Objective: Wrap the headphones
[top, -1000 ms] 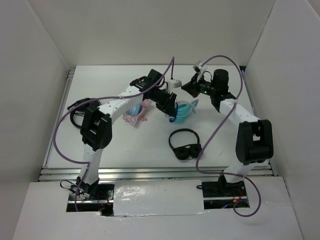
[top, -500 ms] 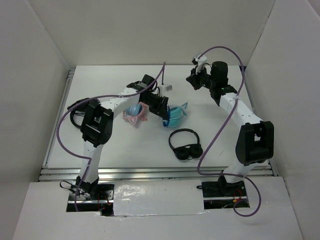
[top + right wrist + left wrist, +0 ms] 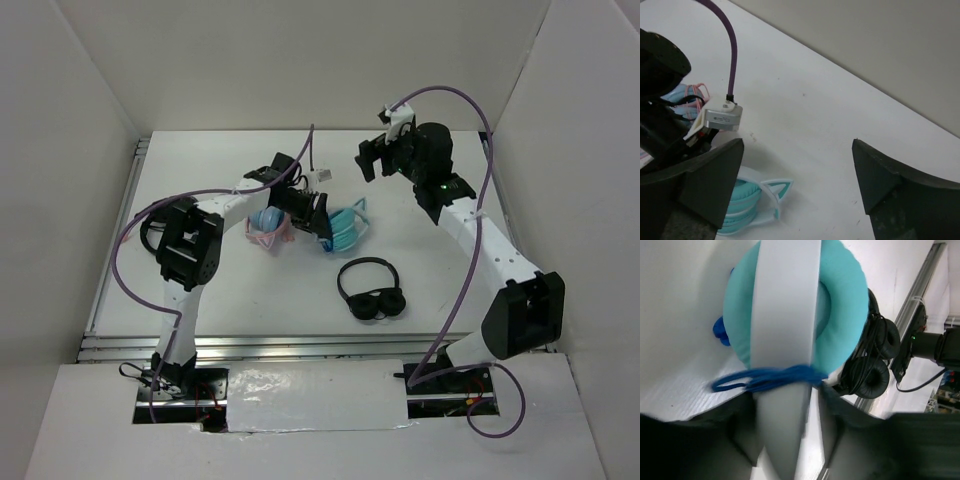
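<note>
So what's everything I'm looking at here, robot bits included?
teal headphones: one, teal with cat-ear points, middle of the table
cable: one, blue, looped around the teal pair's white headband
pink-banded headphones: one, blue cups, just left of the teal pair
black headphones: one, black, nearer the arms
dark object: one, left edge, partly hidden, cannot tell what
table: one, white
purple leads: two, one along each arm
left fingers: dark, on either side of the teal pair's headband
right fingers: dark, spread wide, empty, raised over the far side
</note>
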